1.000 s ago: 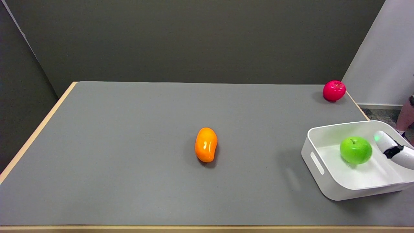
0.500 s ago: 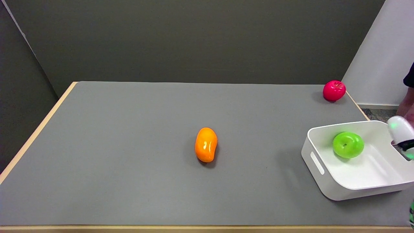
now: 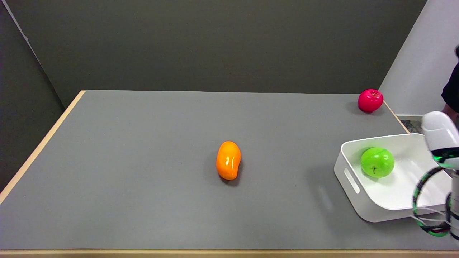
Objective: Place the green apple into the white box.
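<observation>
- Green apple: glossy, round, smooth plastic look, lies inside the white box near its far-left corner, tipped so the dark stem faces the near side.
- White box: matte, rounded corners, slot handle in the left wall; sits at the table's right edge.
- Right arm: a smooth white rounded shell and looped cables show at the right border; the hand itself is out of the picture, so I cannot tell its state.
- Orange mango-shaped fruit: shiny, oblong, mid-table.
- Red apple: glossy, at the far right corner.
- Table: flat grey matte top with a pale wood edge.
</observation>
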You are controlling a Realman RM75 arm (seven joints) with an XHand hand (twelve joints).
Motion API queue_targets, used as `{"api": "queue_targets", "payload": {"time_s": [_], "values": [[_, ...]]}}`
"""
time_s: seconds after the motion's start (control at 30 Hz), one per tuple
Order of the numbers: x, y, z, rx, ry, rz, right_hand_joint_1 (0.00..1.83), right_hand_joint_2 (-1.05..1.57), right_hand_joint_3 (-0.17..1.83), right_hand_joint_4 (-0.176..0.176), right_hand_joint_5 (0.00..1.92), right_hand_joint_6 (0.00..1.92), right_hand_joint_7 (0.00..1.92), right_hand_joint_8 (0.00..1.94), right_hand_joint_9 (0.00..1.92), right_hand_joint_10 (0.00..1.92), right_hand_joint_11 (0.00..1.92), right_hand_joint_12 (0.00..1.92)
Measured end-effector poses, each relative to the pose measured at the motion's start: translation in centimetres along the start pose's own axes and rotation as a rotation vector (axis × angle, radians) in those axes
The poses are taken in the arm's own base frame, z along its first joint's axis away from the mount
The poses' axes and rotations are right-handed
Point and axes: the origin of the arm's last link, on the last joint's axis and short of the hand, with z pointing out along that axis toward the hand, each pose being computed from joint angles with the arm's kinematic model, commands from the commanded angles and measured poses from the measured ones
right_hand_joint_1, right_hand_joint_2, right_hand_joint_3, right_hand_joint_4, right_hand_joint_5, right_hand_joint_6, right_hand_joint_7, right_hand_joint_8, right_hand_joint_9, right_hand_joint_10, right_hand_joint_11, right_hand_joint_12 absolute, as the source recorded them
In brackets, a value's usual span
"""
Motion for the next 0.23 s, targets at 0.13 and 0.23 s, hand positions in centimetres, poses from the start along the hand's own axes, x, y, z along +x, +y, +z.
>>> {"api": "queue_targets", "payload": {"time_s": [0.13,0.23], "values": [[-1.6,-1.5,0.8,0.052,-0.016,0.024,0.29,0.58,0.92,0.033,0.11,0.41,0.07,0.14,0.00,0.03,0.00,0.09],[-2.5,-2.5,1.3,0.082,-0.025,0.033,0.29,0.58,0.92,0.032,0.12,0.41,0.07,0.15,0.00,0.03,0.00,0.09]]}}
